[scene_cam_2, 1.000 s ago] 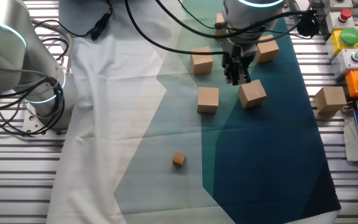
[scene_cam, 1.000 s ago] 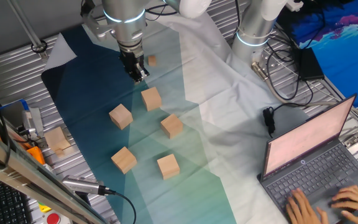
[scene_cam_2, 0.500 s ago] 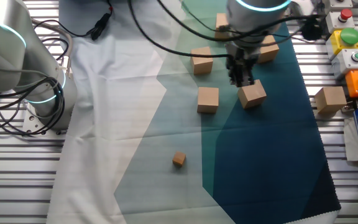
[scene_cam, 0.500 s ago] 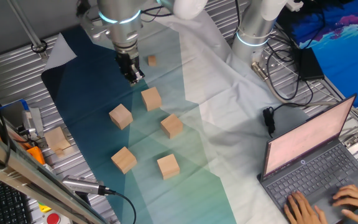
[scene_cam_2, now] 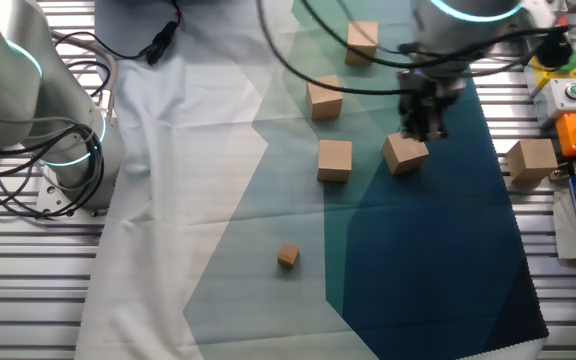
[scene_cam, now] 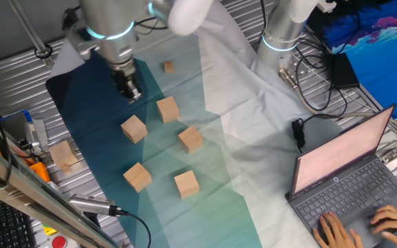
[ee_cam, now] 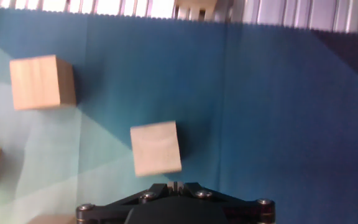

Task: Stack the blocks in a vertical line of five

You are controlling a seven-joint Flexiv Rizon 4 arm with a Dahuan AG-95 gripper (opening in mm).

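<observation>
Moved since earlier frame: gripper (scene_cam: 133, 95) swung away from small cube (scene_cam: 167, 67), toward cloth (scene_cam: 81, 103) edge. Fingers pressed together, empty. Stack not started: five blocks (scene_cam: 167, 109) lie apart on cloth, none atop another. Nearest block (ee_cam: 156, 148) sits just ahead of fingertips, untouched.
</observation>
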